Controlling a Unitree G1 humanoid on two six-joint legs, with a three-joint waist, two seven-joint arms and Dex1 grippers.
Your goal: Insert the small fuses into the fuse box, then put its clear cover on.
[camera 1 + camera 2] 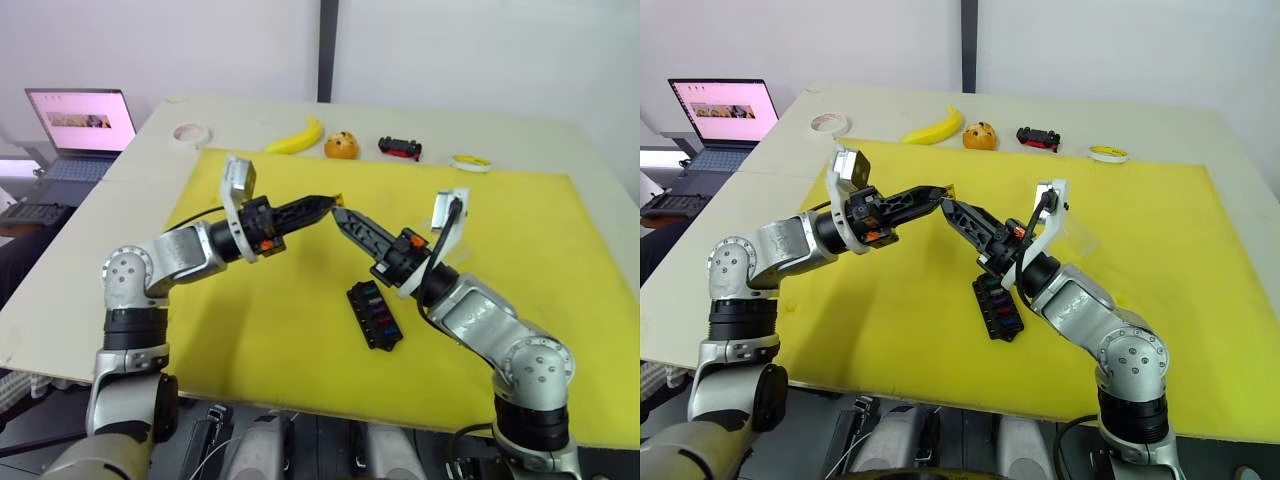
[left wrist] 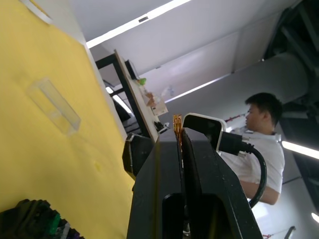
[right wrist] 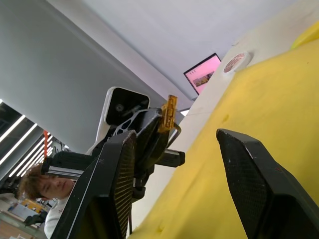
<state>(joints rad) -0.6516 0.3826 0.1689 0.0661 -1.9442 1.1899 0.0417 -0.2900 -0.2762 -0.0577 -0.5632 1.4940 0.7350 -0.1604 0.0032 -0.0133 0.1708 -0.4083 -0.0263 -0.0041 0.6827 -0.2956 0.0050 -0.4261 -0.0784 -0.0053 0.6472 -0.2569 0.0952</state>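
left pincer (image 1: pixel 322 206): raised over the yellow mat (image 1: pixel 520 240), black fingers pinched tight on a tiny brown-yellow fuse (image 3: pixel 168 113) poking out at the tips; barely a speck from the head views, way clearer in the right wrist view

right pincer (image 1: pixel 338 214): also up in the air, tips almost nose to nose with the left one; fingers partly open in its own wrist view, the fuse between them

small black rectangular fuse box (image 1: pixel 374 315): flat on the mat just under the right forearm, a few coloured fuses already in the slots (red, blue, greenish); can't count them properly, far end tucked behind the arm

clear rectangular plastic cover (image 2: pixel 54 105): lying flat on the mat, near see-through, only edges catch the light

back of the surface: banana (image 1: pixel 296 138), muffin (image 1: pixel 341 146), red-and-black toy car (image 1: pixel 400 148), tape roll (image 1: pixel 188 133)

off to the side: open laptop (image 1: pixel 82 122)
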